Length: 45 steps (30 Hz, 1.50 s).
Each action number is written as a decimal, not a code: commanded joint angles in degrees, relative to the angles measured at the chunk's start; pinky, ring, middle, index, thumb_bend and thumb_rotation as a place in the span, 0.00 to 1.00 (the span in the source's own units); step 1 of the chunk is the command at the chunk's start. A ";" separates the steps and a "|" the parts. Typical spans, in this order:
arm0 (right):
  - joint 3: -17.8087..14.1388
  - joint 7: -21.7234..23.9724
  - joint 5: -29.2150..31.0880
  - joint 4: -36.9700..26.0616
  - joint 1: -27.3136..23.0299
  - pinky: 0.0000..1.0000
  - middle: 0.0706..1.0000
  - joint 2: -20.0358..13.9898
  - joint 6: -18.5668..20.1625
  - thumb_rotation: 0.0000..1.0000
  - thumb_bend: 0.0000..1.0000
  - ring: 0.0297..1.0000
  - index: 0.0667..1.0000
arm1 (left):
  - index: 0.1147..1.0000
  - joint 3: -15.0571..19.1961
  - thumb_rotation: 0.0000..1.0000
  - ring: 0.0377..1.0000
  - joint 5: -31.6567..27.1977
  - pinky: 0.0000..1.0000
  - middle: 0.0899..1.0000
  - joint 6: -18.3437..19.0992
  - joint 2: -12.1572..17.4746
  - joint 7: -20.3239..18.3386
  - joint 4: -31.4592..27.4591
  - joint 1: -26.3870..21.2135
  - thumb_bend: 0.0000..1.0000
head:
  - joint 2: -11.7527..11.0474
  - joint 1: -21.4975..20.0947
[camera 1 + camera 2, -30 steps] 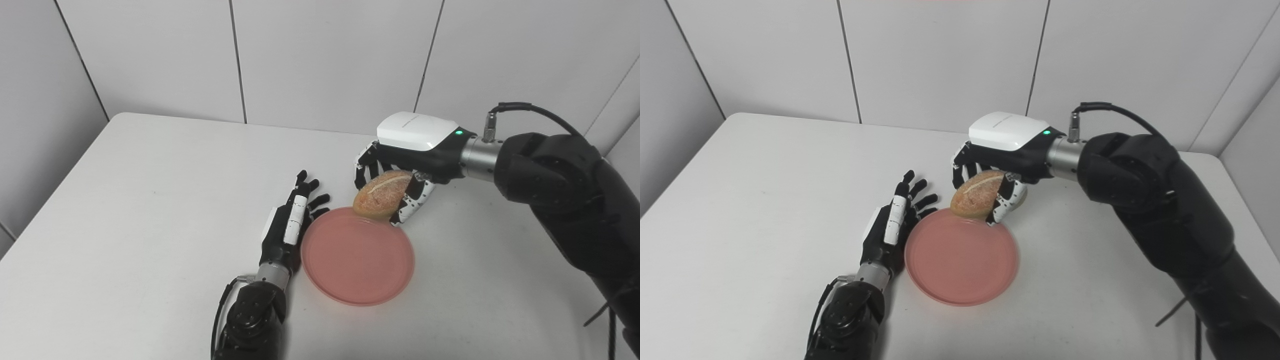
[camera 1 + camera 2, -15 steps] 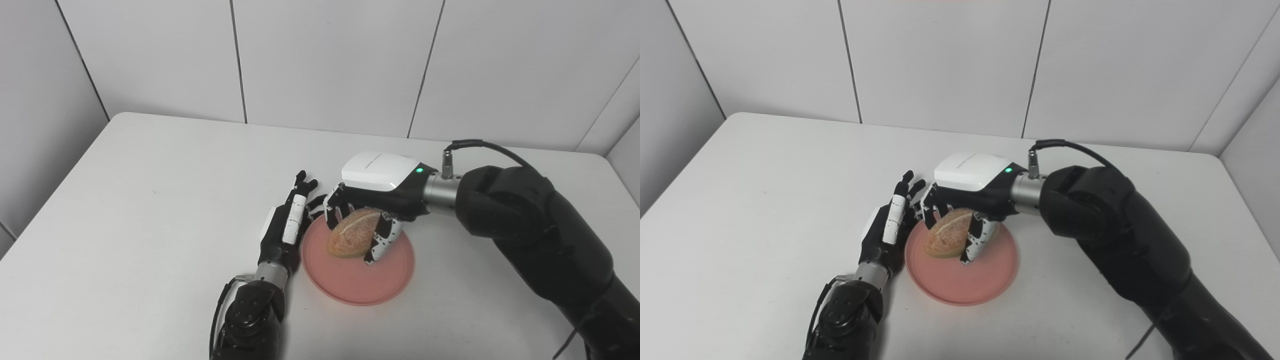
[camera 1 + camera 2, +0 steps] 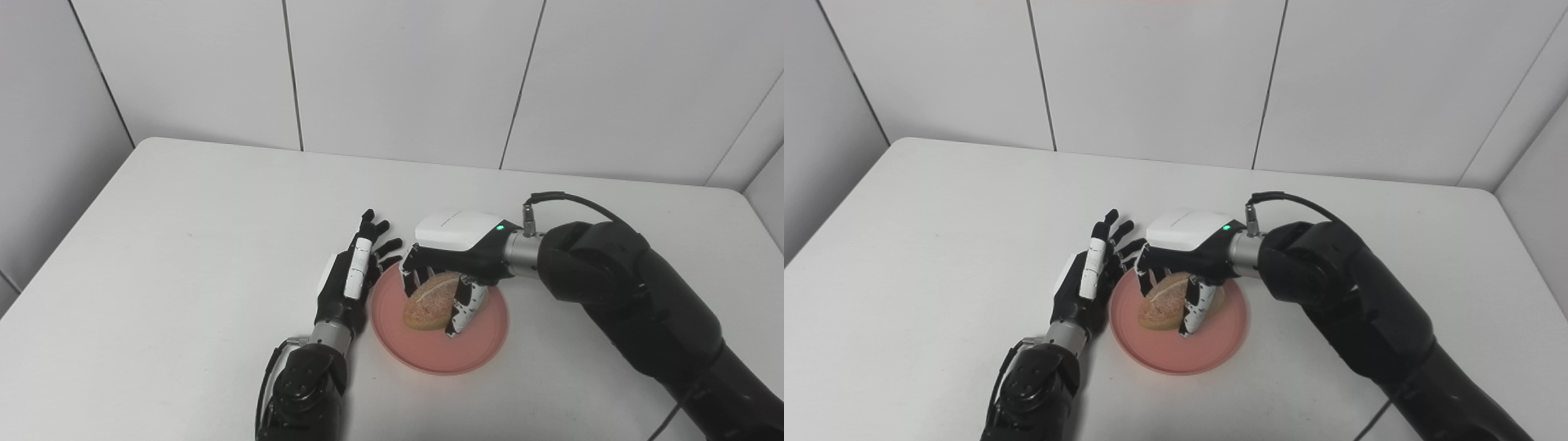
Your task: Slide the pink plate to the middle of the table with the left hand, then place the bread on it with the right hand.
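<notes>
The pink plate lies near the middle of the white table. My right hand is over the plate, its fingers closed around the brown bread roll, which rests on or just above the plate's surface. My left hand is open, its fingers spread, and stands on edge against the plate's left rim. The same scene shows in the right eye view, with the bread on the plate.
The white table runs to a tiled wall at the back and a grey wall at the left. My right arm crosses the table's right side.
My right hand carried the bread from the plate's far rim down and left onto the plate. The left hand and the plate stayed in place.
</notes>
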 commanded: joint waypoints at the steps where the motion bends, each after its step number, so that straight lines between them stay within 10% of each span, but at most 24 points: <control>1: -0.83 -2.02 -0.47 -0.41 -1.08 0.34 0.48 0.02 -0.44 0.00 0.52 0.40 0.45 | 1.00 -0.09 0.96 0.84 -0.05 0.78 0.95 0.99 -0.16 -0.12 -0.50 0.63 0.90 | -0.01 0.09; 37: -0.12 -12.43 -9.28 1.98 3.36 0.39 0.45 0.00 -7.35 0.01 0.53 0.46 0.46 | 1.00 -0.45 0.97 0.81 0.67 0.82 0.93 2.38 -0.48 0.26 -0.97 0.54 0.88 | 0.42 0.01; 38: -0.27 -12.37 -9.14 1.92 3.41 0.43 0.56 0.03 -7.11 0.14 0.79 0.51 0.54 | 1.00 -0.49 0.98 0.81 0.65 0.83 0.93 2.29 -0.43 0.17 -0.93 0.53 0.88 | 0.42 0.01; 40: -0.74 -12.24 -8.60 1.70 3.55 0.46 0.66 0.05 -6.75 0.23 0.95 0.57 0.60 | 1.00 -0.48 0.98 0.82 0.49 0.84 0.94 2.26 -0.36 -0.02 -0.86 0.50 0.87 | 0.42 0.00; 45: -1.32 -10.68 -8.14 0.83 3.52 0.54 0.76 -0.18 -5.98 0.30 1.00 0.68 0.68 | 1.00 -0.42 0.98 0.82 0.29 0.82 0.94 2.68 -0.26 -0.22 -1.02 0.54 0.88 | 0.48 -0.04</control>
